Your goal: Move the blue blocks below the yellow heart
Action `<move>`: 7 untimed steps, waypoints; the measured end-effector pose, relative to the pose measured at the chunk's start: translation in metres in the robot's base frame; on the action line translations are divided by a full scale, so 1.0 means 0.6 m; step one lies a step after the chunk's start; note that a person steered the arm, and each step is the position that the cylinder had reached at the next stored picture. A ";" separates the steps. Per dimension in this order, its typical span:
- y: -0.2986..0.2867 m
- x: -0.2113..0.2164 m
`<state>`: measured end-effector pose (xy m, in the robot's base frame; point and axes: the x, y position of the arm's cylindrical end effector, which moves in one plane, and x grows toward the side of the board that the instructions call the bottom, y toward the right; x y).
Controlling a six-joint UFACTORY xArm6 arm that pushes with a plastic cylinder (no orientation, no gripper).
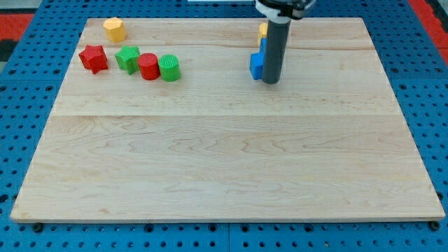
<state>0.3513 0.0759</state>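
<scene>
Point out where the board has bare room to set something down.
Bare: everything below the row of red star, green block, red cylinder, green cylinder, and the stretch between them and my tip. Crowded: top-left with yellow block; blue blocks beside my tip.

My straight dark rod comes down upright from the twelve o'clock edge, slightly toward one o'clock of centre. My tip (271,81) rests on the surface, with the mount cropped above.
</scene>
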 end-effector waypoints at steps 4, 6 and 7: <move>-0.102 -0.034; -0.142 -0.065; -0.192 -0.149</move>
